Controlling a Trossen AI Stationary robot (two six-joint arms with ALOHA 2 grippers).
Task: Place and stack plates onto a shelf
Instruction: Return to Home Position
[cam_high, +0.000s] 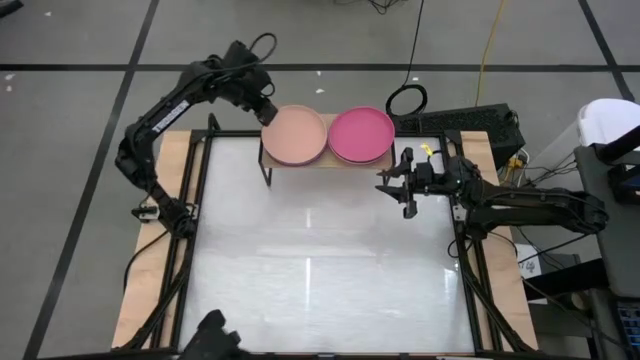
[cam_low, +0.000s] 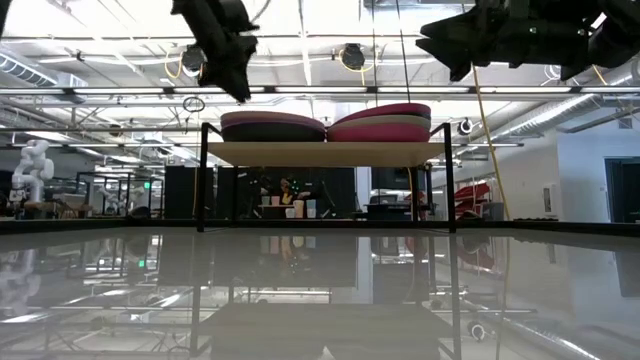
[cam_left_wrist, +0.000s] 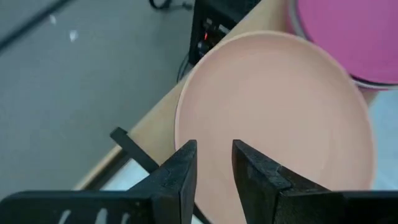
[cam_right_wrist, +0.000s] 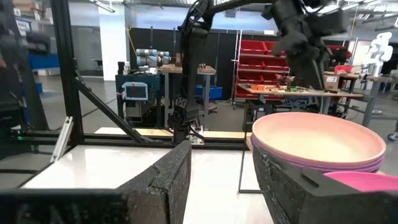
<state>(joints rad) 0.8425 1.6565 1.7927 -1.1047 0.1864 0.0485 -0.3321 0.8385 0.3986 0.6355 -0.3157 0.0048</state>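
White table (cam_high: 320, 260) carries the shelf (cam_low: 320, 153); peach plate (cam_high: 294, 135) and pink plate (cam_high: 361, 134) top its two stacks. Left gripper (cam_left_wrist: 214, 152) above the shelf and right gripper (cam_right_wrist: 221, 155) beside it are both parted, empty. We think stacking's done; arms should lift home.

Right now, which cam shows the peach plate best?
High view: whole peach plate seen from above, on the shelf. Left wrist shows it close but cropped; right wrist shows it side-on over the purple plates; low view barely shows it.
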